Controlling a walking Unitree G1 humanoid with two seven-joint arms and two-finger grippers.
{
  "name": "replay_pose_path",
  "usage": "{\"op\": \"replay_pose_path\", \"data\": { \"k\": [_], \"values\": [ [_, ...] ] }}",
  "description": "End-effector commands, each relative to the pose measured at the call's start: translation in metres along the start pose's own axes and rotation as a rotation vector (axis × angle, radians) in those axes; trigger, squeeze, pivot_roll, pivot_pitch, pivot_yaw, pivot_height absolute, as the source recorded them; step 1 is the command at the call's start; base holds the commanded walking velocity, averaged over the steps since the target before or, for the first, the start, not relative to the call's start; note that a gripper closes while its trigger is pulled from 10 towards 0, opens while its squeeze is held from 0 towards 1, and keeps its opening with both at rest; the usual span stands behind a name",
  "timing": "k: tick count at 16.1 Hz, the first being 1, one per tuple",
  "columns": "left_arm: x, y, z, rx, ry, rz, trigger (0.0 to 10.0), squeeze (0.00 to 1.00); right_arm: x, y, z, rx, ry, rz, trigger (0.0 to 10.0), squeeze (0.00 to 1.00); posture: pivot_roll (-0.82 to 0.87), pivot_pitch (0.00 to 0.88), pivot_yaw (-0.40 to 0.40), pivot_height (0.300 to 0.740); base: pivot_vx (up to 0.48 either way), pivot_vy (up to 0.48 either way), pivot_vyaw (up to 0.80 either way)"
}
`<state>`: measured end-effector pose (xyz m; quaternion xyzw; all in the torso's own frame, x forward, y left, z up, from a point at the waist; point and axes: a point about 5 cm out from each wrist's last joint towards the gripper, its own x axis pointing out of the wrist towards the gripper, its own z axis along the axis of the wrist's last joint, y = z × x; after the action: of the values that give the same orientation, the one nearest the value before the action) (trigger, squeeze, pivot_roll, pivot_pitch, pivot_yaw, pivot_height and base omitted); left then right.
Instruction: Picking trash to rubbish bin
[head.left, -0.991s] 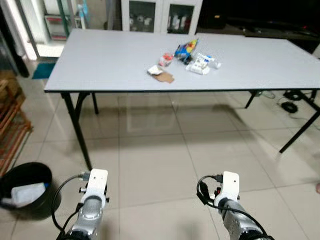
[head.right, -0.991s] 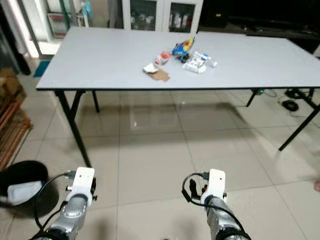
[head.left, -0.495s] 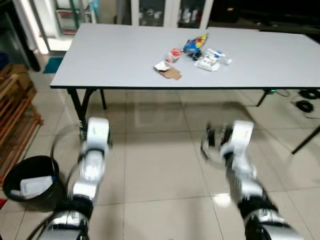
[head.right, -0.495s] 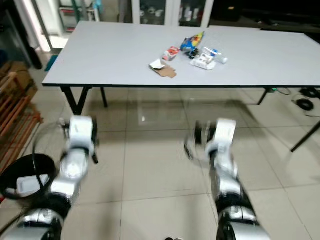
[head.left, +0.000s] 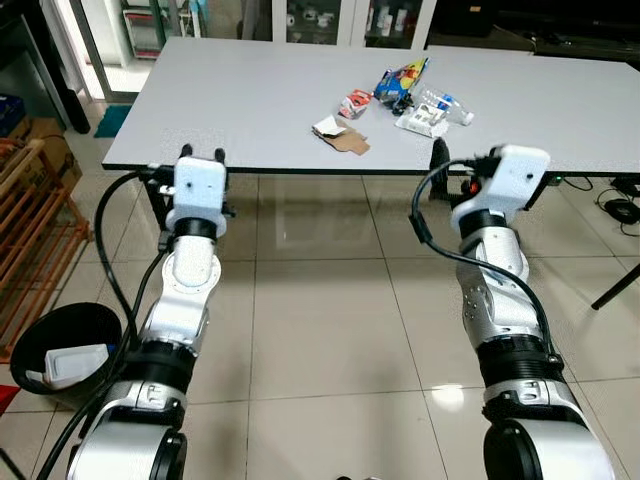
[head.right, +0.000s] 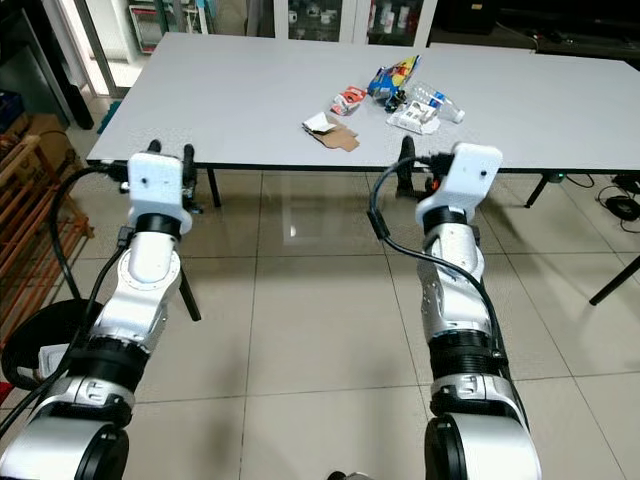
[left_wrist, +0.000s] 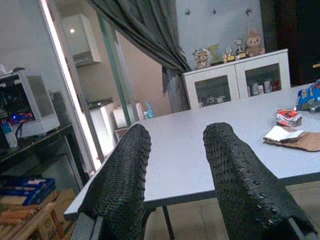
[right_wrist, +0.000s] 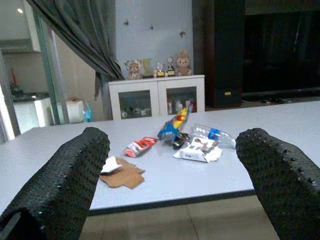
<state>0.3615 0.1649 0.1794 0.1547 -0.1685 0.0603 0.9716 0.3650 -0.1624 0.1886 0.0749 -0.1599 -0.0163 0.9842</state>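
Observation:
Trash lies in a small pile on the grey table: a brown cardboard scrap, white paper, a red-white wrapper, a blue-yellow snack bag, a white wrapper and a clear plastic bottle. The black bin stands on the floor at my lower left, a white container inside it. My left gripper is raised before the table's left front corner, open and empty. My right gripper is held up at the table's front edge, facing the pile, open and empty.
A wooden rack stands along the left, just behind the bin. The table's black folding legs reach the tiled floor. Cables lie on the floor at the right. A white glass-door cabinet stands behind the table.
Both arms have swung up from just below table-top height to well above it. The camera has tilted down a little, and the bin now sits lower left.

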Motion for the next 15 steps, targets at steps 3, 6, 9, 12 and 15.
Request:
{"op": "replay_pose_path", "data": {
  "k": [3,6,9,12,15],
  "values": [
    [0.002,-0.008,0.012,-0.016,-0.009,-0.013,10.0,0.00,0.005,0.005,0.008,0.000,-0.005,0.001,10.0,0.00,-0.05,0.030,-0.077,0.740,0.000,0.000,0.00],
    [0.000,-0.005,0.010,-0.040,0.013,-0.001,10.0,0.00,0.006,0.006,0.010,0.005,0.007,0.004,10.0,0.00,-0.05,0.030,-0.085,0.740,0.000,0.000,0.00],
    [0.000,-0.001,0.007,-0.048,0.042,0.021,10.0,0.00,0.006,0.009,0.010,0.009,0.015,0.013,10.0,0.00,-0.04,0.024,-0.091,0.740,0.325,0.000,0.00],
    [-0.001,-0.001,0.007,-0.047,0.050,0.021,10.0,0.00,0.006,0.010,0.010,0.009,0.023,0.020,10.0,0.00,-0.04,0.019,-0.090,0.740,0.480,0.000,0.00],
    [-0.001,-0.001,0.008,-0.050,0.053,0.014,10.0,0.00,0.006,0.014,0.010,0.012,0.025,0.037,10.0,0.00,-0.04,0.004,-0.089,0.740,0.480,0.000,0.00]
  ]
}}
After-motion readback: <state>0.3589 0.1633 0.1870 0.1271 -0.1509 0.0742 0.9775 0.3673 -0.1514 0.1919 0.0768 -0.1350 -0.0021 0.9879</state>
